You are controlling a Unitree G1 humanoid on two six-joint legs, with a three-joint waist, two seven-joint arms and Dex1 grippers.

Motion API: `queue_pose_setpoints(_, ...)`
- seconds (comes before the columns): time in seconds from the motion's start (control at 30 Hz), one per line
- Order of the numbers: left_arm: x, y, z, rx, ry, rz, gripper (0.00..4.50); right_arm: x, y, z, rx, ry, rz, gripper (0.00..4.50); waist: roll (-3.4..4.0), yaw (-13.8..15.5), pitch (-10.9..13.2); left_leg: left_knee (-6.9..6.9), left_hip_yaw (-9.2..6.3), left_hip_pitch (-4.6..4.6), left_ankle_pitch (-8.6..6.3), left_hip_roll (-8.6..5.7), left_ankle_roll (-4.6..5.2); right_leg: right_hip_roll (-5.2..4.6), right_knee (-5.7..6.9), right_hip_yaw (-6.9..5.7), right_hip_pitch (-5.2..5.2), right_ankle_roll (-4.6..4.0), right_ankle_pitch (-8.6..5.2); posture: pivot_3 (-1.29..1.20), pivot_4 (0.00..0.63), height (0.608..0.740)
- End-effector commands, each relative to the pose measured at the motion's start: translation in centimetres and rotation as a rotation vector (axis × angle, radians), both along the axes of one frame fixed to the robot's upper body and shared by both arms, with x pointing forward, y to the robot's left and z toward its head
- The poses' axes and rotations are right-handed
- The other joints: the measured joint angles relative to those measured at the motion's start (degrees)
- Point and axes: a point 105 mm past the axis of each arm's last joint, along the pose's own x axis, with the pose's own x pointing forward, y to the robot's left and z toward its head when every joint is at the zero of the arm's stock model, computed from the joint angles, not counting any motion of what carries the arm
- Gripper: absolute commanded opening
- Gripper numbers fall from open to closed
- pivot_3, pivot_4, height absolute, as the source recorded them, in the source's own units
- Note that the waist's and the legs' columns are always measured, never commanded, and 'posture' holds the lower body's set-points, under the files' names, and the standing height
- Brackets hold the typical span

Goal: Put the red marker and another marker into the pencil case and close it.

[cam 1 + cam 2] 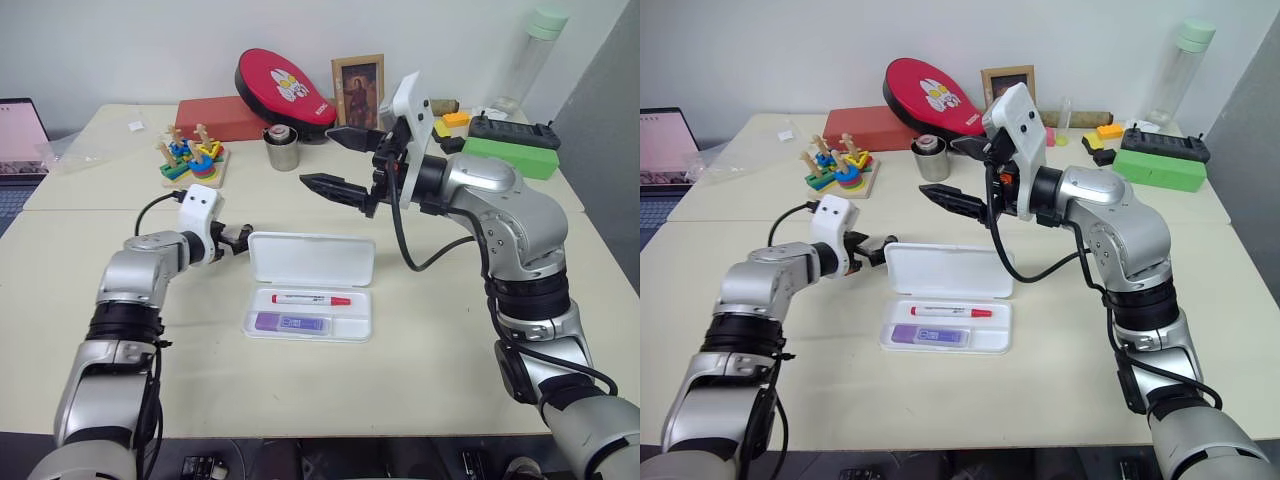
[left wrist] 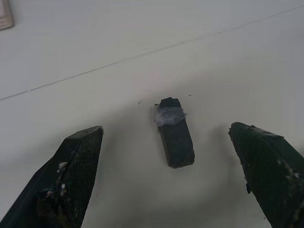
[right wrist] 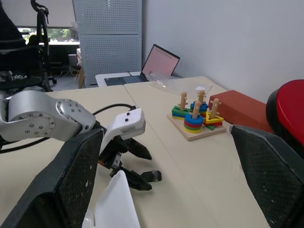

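White pencil case (image 1: 310, 300) lies open on the counter (image 1: 420, 370), lid raised at the far side. Inside, the red marker (image 1: 311, 299) lies beyond the purple marker (image 1: 291, 323), both flat in the tray; the purple one's pale label is too small to read. My left gripper (image 1: 238, 240) sits low, just beside the lid's left edge, fingers (image 2: 76, 166) spread wide and grasping nothing; a small black piece (image 2: 175, 135) lies on the counter between them. My right gripper (image 1: 335, 160) hangs well above the case, fingers parted wide, empty. Near counter edge is bare.
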Motion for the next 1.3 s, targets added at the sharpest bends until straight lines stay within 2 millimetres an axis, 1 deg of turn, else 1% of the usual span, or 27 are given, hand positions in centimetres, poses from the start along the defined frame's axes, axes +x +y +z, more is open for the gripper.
queue_pose_setpoints(0.03,0.4,-0.7,0.3,0.019,-0.008,-0.034,4.50,-0.8,-0.4,1.4,0.031,-0.058,0.011,4.49,0.00,-0.11,0.00,0.00,0.00,0.00,0.00,0.00,0.00,0.00,0.00,0.00,0.00,0.00,0.00,0.00,0.150,0.740)
queue_pose_setpoints(0.1,0.3,-1.0,-0.1,0.019,0.003,-0.036,4.50,-0.8,-0.4,1.5,0.032,-0.060,0.011,4.49,0.00,-0.19,0.00,0.00,0.00,0.01,0.00,0.00,0.00,0.00,0.03,0.00,0.00,0.00,0.00,0.00,0.150,0.740)
queue_pose_setpoints(0.17,0.3,-1.0,-0.4,0.025,0.012,-0.038,4.15,-0.8,-0.4,1.5,0.033,-0.061,0.013,4.50,0.00,-0.20,0.00,0.01,0.00,0.01,0.00,0.00,0.00,0.00,0.04,0.00,0.01,0.00,0.00,0.00,0.150,0.740)
queue_pose_setpoints(0.2,0.2,-1.1,-0.5,0.023,0.013,-0.038,4.06,-0.8,-0.4,1.5,0.034,-0.061,0.014,4.50,0.00,-0.20,0.00,0.01,0.00,0.01,0.00,0.00,0.00,0.00,0.04,0.00,0.01,0.00,0.00,0.00,0.150,0.740)
queue_pose_setpoints(0.27,0.2,-1.1,-0.4,0.017,0.009,-0.038,3.64,-0.8,-0.4,1.5,0.035,-0.061,0.014,4.50,0.00,-0.20,0.00,0.02,0.00,0.02,0.00,0.00,0.00,0.00,0.05,0.00,0.01,0.00,0.00,0.00,0.150,0.740)
queue_pose_setpoints(0.53,-0.1,-1.3,-0.4,0.014,0.005,-0.040,2.35,-0.7,-0.2,1.5,0.035,-0.060,0.017,4.50,0.00,-0.21,0.00,0.02,0.00,0.02,0.00,0.00,0.00,0.00,0.05,0.00,0.01,0.00,0.00,0.00,0.150,0.740)
queue_pose_setpoints(0.57,-0.1,-1.3,-0.4,0.014,0.004,-0.038,2.11,-0.8,-0.2,1.4,0.035,-0.060,0.019,4.50,0.00,-0.21,0.00,0.02,0.00,0.02,0.00,0.00,0.00,0.00,0.05,0.01,0.01,0.00,0.00,0.00,0.150,0.740)
queue_pose_setpoints(0.77,-0.1,-1.3,-0.4,0.007,0.000,-0.027,1.09,-0.9,-0.1,1.4,0.035,-0.057,0.030,4.50,0.00,-0.21,0.00,0.02,0.00,0.02,0.00,0.00,0.01,0.00,0.06,0.01,0.01,0.00,0.00,0.00,0.150,0.740)
queue_pose_setpoints(0.87,0.0,-0.9,-0.2,0.010,-0.014,-0.003,0.56,-0.9,-0.2,1.4,0.037,-0.055,0.032,4.50,0.00,-0.20,0.00,0.02,0.00,0.02,0.00,0.00,0.00,0.00,0.05,0.00,0.01,0.00,0.00,0.00,0.150,0.740)
queue_pose_setpoints(0.9,0.2,-0.5,0.1,0.011,-0.032,0.020,0.45,-0.9,-0.3,1.5,0.039,-0.055,0.032,4.50,0.00,-0.20,0.00,0.02,0.00,0.02,0.00,0.00,0.00,0.00,0.05,0.00,0.01,0.00,0.00,0.00,0.150,0.740)
queue_pose_setpoints(0.93,0.5,0.0,0.8,0.016,-0.066,0.046,0.45,-0.8,-0.3,1.5,0.041,-0.055,0.033,4.50,0.00,-0.20,0.00,0.02,0.00,0.02,0.00,0.00,0.01,0.00,0.05,0.00,0.01,0.00,0.00,0.00,0.150,0.740)
queue_pose_setpoints(1.07,1.4,2.1,4.9,0.021,-0.244,0.161,0.42,-0.9,-1.1,1.9,0.050,-0.052,0.036,4.50,0.00,-0.40,0.00,0.03,-0.01,0.01,0.00,0.00,0.00,0.00,0.08,0.00,-0.01,0.00,0.00,0.00,0.150,0.740)
queue_pose_setpoints(1.1,1.5,2.5,6.8,0.020,-0.336,0.174,0.42,-1.0,-1.4,2.0,0.051,-0.052,0.036,4.50,-0.01,-0.39,0.00,0.02,-0.01,0.01,0.00,0.00,0.00,0.00,0.07,0.00,-0.01,0.00,0.00,0.00,0.150,0.740)
queue_pose_setpoints(1.13,1.4,2.4,9.3,-0.026,-0.433,0.170,0.42,-1.1,-2.0,2.1,0.057,-0.049,0.040,4.50,0.00,-0.39,0.00,0.02,-0.01,0.00,0.00,0.00,0.01,0.00,0.06,0.00,-0.02,0.00,0.00,0.00,0.150,0.740)
queue_pose_setpoints(1.17,1.0,2.0,11.7,-0.083,-0.518,0.141,0.42,-1.3,-2.6,2.3,0.062,-0.047,0.043,4.50,-0.02,-0.35,0.01,0.02,-0.01,0.00,0.00,0.00,0.00,0.00,0.05,0.00,-0.02,0.00,0.00,0.00,0.150,0.740)
queue_pose_setpoints(1.2,0.3,1.0,14.1,-0.123,-0.596,0.076,0.42,-1.6,-3.3,2.4,0.066,-0.045,0.054,4.50,-0.04,-0.23,0.02,0.02,-0.02,-0.04,0.01,0.00,-0.01,0.00,0.02,-0.01,-0.02,0.00,0.00,0.00,0.150,0.740)
queue_pose_setpoints(1.23,-0.4,0.0,15.4,-0.140,-0.636,0.005,0.42,-2.0,-3.9,2.5,0.066,-0.040,0.071,4.50,-0.04,-0.14,0.02,0.03,-0.05,-0.13,0.02,0.00,-0.02,0.00,-0.02,-0.04,-0.05,0.00,0.00,0.00,0.150,0.740)
queue_pose_setpoints(1.27,-1.3,-1.3,16.4,-0.143,-0.656,-0.080,0.42,-2.6,-4.5,2.4,0.059,-0.035,0.095,4.50,-0.04,0.13,0.02,0.04,-0.05,-0.17,0.02,0.00,-0.03,-0.01,-0.06,-0.05,-0.04,0.00,0.00,0.00,0.150,0.740)
queue_pose_setpoints(1.3,-2.5,-3.1,17.2,-0.142,-0.667,-0.196,0.42,-3.1,-5.2,2.4,0.052,-0.035,0.111,4.50,-0.04,0.29,0.02,0.04,-0.05,-0.22,0.04,0.00,-0.07,-0.01,-0.17,-0.06,-0.03,0.00,0.00,0.00,0.150,0.740)
